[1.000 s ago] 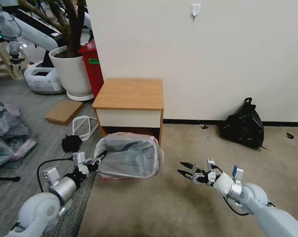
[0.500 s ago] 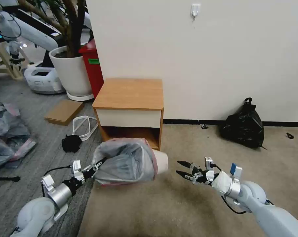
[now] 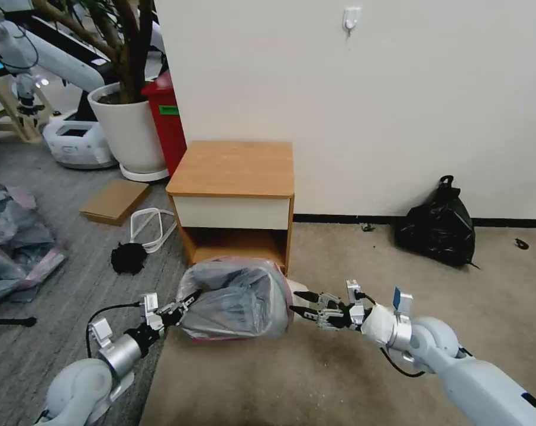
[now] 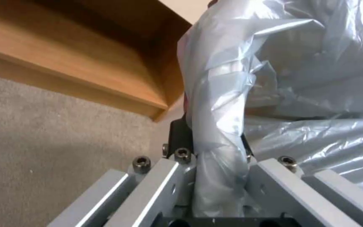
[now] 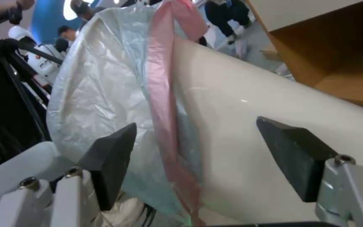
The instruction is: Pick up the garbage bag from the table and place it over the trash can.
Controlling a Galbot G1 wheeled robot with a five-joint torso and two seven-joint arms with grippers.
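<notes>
The right pincer (image 3: 299,303), fingers spread, has closed in on the trash can (image 3: 296,291) since a second ago. The left pincer (image 3: 188,300) pinches the garbage bag (image 3: 235,299), now drawn over the can before the tabletop (image 3: 232,168); one bare edge remains.

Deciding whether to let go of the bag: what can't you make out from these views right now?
- Trash can: its base and far side, covered by the garbage bag in the head view.
- Left gripper: its jaw tips, buried in bunched plastic in the left wrist view.
- How far the pink band reaches around the can.
</notes>
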